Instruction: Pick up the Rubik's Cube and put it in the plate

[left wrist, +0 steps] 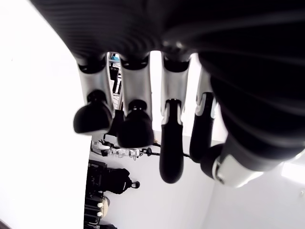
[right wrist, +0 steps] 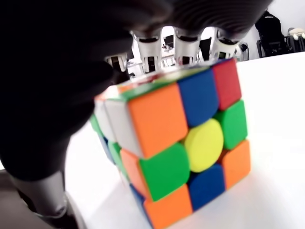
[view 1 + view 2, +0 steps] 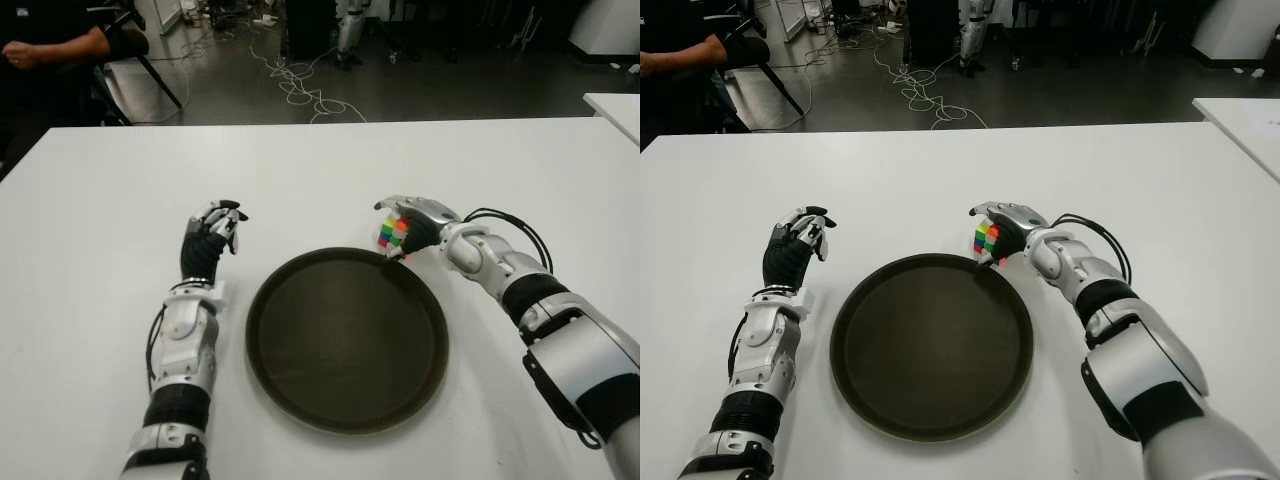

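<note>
The Rubik's Cube (image 3: 391,235) with its mixed coloured faces is by my right hand (image 3: 408,228), just past the far right rim of the dark round plate (image 3: 290,300). In the right wrist view the cube (image 2: 186,143) fills the frame, with the fingers (image 2: 147,47) stretched out beyond it and the thumb apart from it. My left hand (image 3: 210,240) shows to the left of the plate, its fingers relaxed and holding nothing.
The white table (image 3: 320,170) stretches around the plate. A person's arm (image 3: 50,50) shows at the far left beyond the table. Cables (image 3: 300,85) lie on the dark floor behind. Another white table corner (image 3: 615,105) is at the far right.
</note>
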Controlling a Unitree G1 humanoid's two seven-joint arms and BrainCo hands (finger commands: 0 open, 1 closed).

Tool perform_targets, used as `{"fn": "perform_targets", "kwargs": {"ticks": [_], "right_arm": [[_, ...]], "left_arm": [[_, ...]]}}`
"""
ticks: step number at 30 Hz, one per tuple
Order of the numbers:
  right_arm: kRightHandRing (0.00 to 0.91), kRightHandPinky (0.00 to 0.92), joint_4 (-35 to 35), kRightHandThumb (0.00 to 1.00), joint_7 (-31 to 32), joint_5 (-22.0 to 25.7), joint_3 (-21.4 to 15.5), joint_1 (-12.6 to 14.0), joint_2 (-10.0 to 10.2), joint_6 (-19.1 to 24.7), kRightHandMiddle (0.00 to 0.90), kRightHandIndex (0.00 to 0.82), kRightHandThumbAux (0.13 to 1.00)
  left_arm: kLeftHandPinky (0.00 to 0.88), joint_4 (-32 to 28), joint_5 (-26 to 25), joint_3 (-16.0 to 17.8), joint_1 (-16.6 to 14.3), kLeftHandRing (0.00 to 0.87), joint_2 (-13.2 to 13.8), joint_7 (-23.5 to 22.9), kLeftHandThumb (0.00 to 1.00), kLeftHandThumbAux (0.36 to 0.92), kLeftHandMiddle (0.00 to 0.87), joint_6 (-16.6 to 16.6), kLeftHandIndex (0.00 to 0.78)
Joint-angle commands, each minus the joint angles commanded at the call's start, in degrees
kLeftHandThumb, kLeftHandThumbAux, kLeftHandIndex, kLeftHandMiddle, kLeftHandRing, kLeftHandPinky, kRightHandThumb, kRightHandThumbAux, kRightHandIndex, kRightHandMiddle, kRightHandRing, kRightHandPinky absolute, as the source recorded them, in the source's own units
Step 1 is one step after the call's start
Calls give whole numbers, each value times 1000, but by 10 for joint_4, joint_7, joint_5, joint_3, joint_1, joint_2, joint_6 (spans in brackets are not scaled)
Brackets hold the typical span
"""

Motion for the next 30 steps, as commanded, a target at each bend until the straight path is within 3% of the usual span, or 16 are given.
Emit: {"fn": "perform_targets", "kwargs": {"ticks": [13, 30], "right_arm": [[168, 161, 3, 0, -35, 7, -14, 2, -7, -9, 166, 169, 711], [130, 112, 4, 0, -30, 10, -30, -7, -17, 23, 135, 138, 681]], "left_arm": [[806, -2, -3, 0, 0, 791, -1, -3, 856, 661, 531, -1, 421], [802, 9, -1, 0, -1, 786, 1, -7, 855, 662, 529, -12, 421]]}}
